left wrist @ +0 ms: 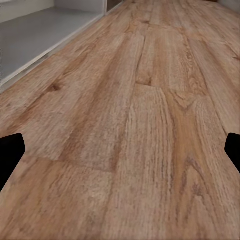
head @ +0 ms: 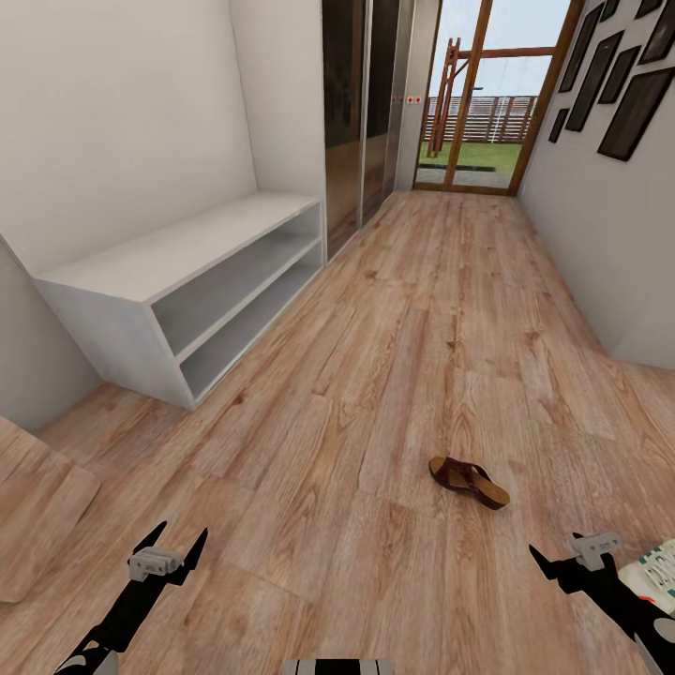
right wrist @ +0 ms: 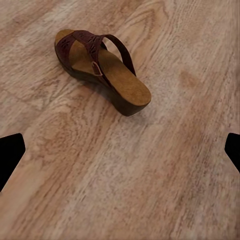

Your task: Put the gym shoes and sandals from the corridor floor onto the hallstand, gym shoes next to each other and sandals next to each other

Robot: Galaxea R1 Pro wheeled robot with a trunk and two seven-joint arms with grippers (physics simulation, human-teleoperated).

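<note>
Since the dark brown leather slip-on sandal [head: 469, 481] w/ perforated strap and tan footbed lies alone on the light brown wood-plank corridor floor [head: 375, 394], at approx 1 o'clock from the robot and near the right gripper [head: 574, 553], that looks like the next pick; the right wrist view shows it on its sole [right wrist: 102, 70], upright, nothing touching it. Right gripper's fingers are spread apart, holding nothing; left gripper [head: 169, 548] likewise apart, hanging above bare planks at 11 o'clock. A white lace-up gym shoe [head: 662, 567] w/ green trim peeks in at 3 o'clock, just beside the right arm; a swing that way could knock it. Risks w/ the sandal: the thin strap may slip from the fingers, or a pinch on the wedge sole may tip it. The low light-grey hallstand [head: 178, 248], flat top and two open shelves, sits at 10 o'clock, well apart; a long carry invites a drop.
</note>
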